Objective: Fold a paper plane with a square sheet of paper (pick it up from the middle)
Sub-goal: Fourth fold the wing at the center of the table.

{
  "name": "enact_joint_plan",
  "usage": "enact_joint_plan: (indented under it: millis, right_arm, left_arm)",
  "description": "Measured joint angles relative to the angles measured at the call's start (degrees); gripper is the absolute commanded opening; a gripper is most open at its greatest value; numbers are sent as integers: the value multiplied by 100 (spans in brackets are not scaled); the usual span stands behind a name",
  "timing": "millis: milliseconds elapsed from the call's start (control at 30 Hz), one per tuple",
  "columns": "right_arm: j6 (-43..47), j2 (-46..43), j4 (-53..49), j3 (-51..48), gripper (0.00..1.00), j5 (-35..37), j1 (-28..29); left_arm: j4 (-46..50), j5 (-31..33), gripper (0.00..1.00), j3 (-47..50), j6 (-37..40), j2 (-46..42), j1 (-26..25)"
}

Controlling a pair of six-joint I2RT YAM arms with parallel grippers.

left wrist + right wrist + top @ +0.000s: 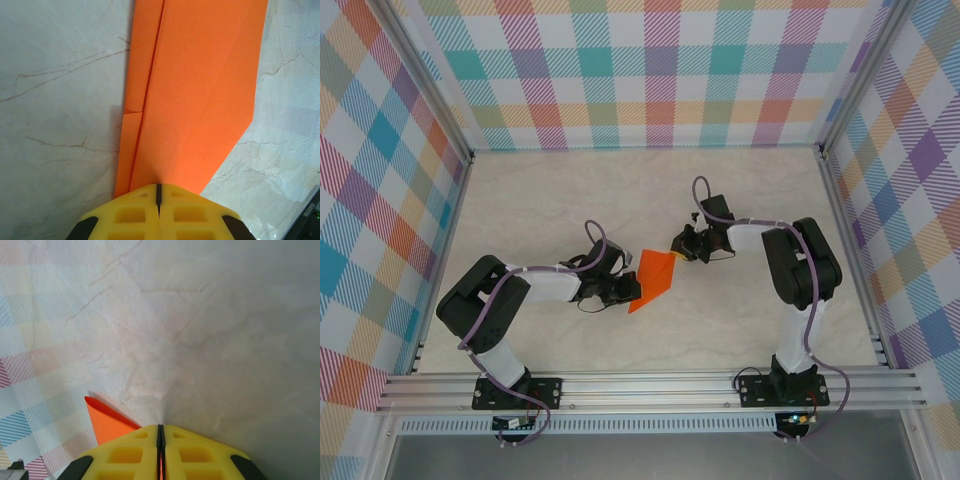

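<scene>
Setting: a pale, marble-patterned counter [570,190] enclosed by walls [650,70] of pastel plaid in many colours

Paper: one bright orange paper [655,278], plain and unmarked, near the middle of the counter between the two arms, folded into a narrow shape with a slanted end

Paper up close: from the left wrist, overlapping layers [200,90] and long creases run away from the camera; whether it rests on the counter cannot be told

Left pincer: its yellow fingers [125,215] are pressed together, and the left pincer [634,290] presses on the paper's lower left end

Right pincer: the right pincer [680,252] pinches the paper's upper right corner; from its wrist, a thin orange line shows in the slit between its yellow fingers [200,455], and an orange point [107,422] sticks out to the left

Writing: a dark strip [307,215] in the left wrist view's lower right corner carries tiny pale characters, too small to read
</scene>
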State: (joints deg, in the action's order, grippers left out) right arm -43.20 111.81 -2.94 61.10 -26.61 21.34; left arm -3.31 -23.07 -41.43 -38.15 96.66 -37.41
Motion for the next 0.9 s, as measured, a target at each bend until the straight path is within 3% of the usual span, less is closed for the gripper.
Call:
enact_joint_plan:
  millis: [200,433,900]
  right_arm:
    - [22,-280,-13,-48,12,-28,74]
    - [-31,-728,101,-326,12,-37,538]
    - [-179,-192,310,-514,8,-223,1073]
  left_arm:
    - [-4,0,1,4,2,-4,0]
    - [-4,0,1,4,0,-4,-2]
    - [20,-2,2,-7,2,-20,0]
